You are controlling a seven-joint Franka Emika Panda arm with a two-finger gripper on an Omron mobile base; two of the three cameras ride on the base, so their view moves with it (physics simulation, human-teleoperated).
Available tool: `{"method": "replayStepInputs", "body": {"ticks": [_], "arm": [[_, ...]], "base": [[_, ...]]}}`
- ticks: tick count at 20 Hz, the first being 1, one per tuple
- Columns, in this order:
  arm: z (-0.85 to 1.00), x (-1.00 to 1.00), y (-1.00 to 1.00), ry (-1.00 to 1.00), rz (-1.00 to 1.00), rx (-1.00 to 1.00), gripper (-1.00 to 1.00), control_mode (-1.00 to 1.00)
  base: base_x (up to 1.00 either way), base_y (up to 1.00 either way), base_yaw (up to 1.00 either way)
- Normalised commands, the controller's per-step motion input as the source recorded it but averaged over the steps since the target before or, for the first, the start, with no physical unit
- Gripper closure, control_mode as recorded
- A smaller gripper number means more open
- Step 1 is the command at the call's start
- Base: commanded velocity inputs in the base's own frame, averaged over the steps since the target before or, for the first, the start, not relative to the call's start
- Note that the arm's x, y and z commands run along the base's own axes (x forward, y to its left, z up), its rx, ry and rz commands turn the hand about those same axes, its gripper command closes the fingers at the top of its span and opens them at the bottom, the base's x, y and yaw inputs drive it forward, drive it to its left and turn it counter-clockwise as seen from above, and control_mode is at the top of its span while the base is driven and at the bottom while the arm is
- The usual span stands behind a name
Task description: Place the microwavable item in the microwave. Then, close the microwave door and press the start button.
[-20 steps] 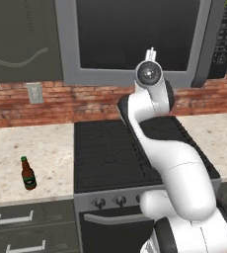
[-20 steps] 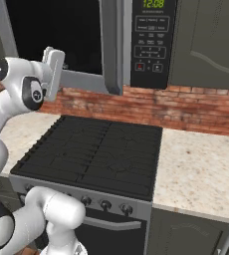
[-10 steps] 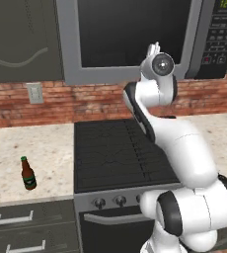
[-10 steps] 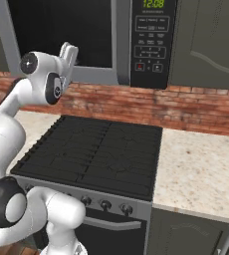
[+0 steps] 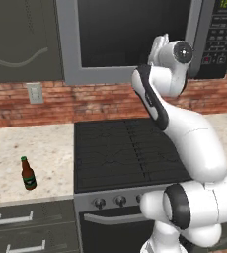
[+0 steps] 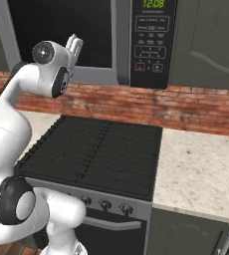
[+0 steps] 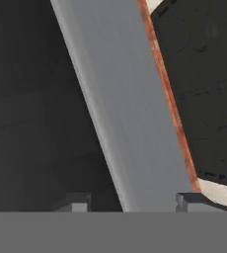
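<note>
We are seeing the arm reaching up in front of the microwave, with the gripper sitting against the lower edge of the door in the right base view and near the door's right lower corner in the left base view. The door is standing closed, dark glass window facing us, grey frame around it. In the hand view we are looking along the two finger tips at the bottom; the grey door frame is running diagonally between them, dark glass on one side, a thin strip of brick and the black stove on the other. The tips are standing apart with nothing between them, so we are calling the jaws partly spread, gripping nothing. The control panel is sitting to the right of the door, green digits glowing at its top. We are not seeing the cup anywhere; we cannot tell where it is. A brown bottle is standing upright on the counter left of the stove, well apart from the arm. Brick backsplash is running behind the stove and counter. Dark cupboard doors are flanking the microwave.
</note>
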Motion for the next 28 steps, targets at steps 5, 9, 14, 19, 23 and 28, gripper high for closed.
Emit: {"method": "replayStepInputs", "body": {"ticks": [5,9,14,19,23,28], "arm": [[-0.25,-1.00,-0.34,-0.17,0.11,0.21,-1.00,-1.00],[0.07,-0.65,-1.00,-0.12,0.07,0.26,-1.00,-1.00],[0.01,-0.16,-1.00,0.00,-0.01,0.22,-1.00,-1.00],[0.11,-0.17,-1.00,-0.05,0.00,0.20,-1.00,-1.00],[0.05,-0.03,-1.00,-0.06,0.00,0.22,-1.00,-1.00],[0.00,0.33,-0.68,-0.01,0.07,0.19,-1.00,-1.00]], "base": [[0.00,0.00,0.00],[0.00,0.00,0.00],[0.00,0.00,0.00],[0.00,0.00,0.00],[0.00,0.00,0.00],[0.00,0.00,0.00]]}}
